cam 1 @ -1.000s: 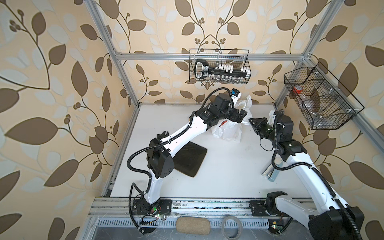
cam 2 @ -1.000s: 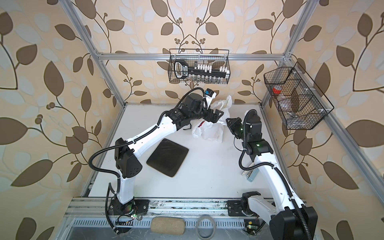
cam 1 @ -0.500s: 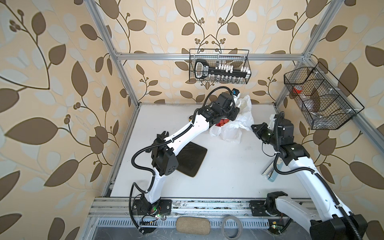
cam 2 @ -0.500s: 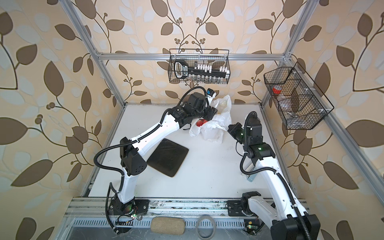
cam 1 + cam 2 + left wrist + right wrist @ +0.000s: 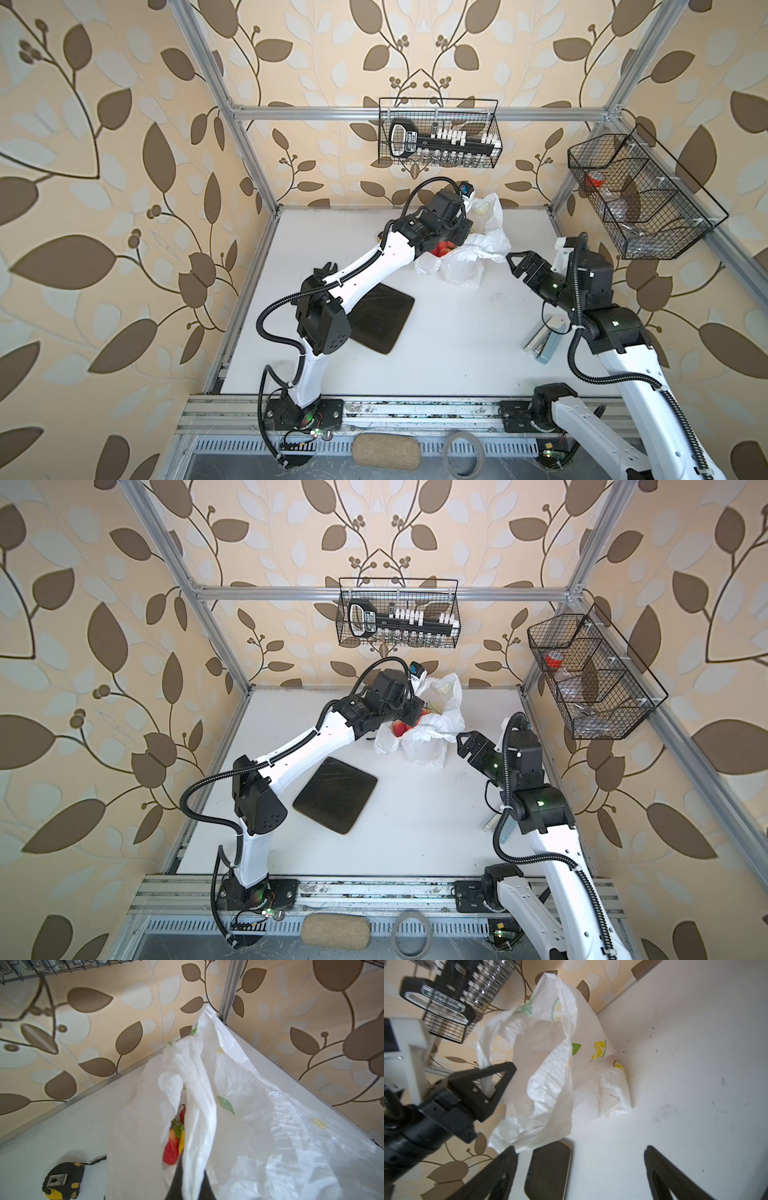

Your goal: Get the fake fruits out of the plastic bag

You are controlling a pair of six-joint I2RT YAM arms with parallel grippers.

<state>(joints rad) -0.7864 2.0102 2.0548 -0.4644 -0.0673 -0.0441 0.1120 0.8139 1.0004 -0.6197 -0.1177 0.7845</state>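
Left hand (image 5: 192, 1186) pinches plastic bag (image 5: 461, 266) beside back wall (image 5: 332, 166).

Left gripper (image 5: 192, 1185) clamped, right gripper (image 5: 579, 1150) spread wide.

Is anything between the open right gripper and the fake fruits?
Yes. The crumpled side of the thin white lemon-printed plastic bag lies between the right gripper and the glossy red toy fruits. The fruits show only at the bag's mouth on the far side, where the left gripper is shut on a strip of the bag.
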